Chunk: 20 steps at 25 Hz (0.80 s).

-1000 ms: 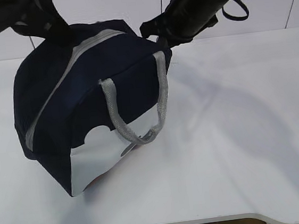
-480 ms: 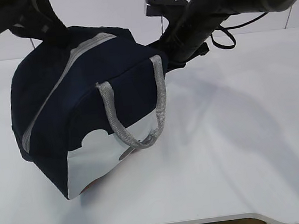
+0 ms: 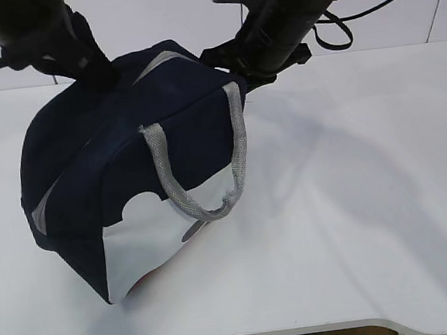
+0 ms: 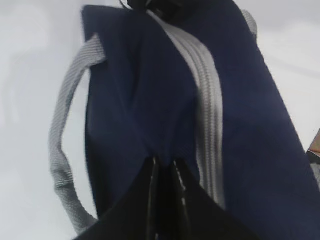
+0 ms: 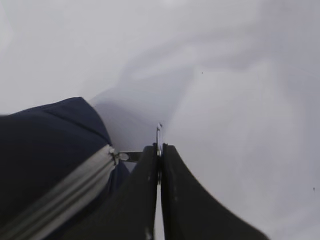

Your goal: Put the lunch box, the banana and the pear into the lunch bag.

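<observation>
The navy lunch bag (image 3: 125, 146) lies tilted on the white table, its white side panel (image 3: 163, 242) and a grey handle (image 3: 233, 146) facing me. My left gripper (image 3: 92, 69) is shut on a fold of the bag's navy fabric beside the grey zipper trim (image 4: 207, 100), as the left wrist view (image 4: 164, 162) shows. My right gripper (image 3: 233, 66) is at the bag's far right end. In the right wrist view it (image 5: 159, 147) is shut on the metal zipper pull (image 5: 131, 156). The zipper looks closed. The lunch box, banana and pear are out of view.
The white table (image 3: 371, 200) stretches to the right of the bag. Its front edge (image 3: 305, 333) runs along the bottom. A white wall stands behind. A small reddish spot (image 3: 143, 281) shows under the bag's lower edge.
The bag has rolled a little, so less of the zipper trim faces me. Both arms have shifted with it, the left arm coming lower into view.
</observation>
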Motion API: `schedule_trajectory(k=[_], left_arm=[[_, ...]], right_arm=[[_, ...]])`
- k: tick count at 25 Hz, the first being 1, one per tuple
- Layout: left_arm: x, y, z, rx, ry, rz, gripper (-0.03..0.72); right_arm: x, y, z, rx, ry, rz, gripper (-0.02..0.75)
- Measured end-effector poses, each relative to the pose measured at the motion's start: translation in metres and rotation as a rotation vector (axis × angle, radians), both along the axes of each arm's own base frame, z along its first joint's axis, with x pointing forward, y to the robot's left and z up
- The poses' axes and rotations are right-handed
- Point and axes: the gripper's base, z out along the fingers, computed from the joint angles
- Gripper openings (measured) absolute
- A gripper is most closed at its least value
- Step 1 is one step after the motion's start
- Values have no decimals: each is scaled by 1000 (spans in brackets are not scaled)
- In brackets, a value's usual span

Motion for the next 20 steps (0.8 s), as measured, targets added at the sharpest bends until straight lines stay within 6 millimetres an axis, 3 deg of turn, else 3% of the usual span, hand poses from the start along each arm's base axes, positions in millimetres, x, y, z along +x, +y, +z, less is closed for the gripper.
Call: schedule_trajectory(k=[4,9,11,13,18,20], left_arm=[[8,-4,-13,12,37,0,15],[10,-6,-19,13,55,7,21],[10,-6,-19,10,59,14,46],[10,-6,-18,1,67,26,111],[10,-7,-18,-12,79,40,403],[9,-7,-18,-13,87,46,453]], right_arm=[[-2,0,-1,-8,24,7,113],[-3,0,7,-11,40,20,397],[-3,1,17,-9,36,28,455],[-2,1,30,-5,26,37,481],[-4,2,61,21,-14,54,491],[-8,0,71,15,-23,59,491]])
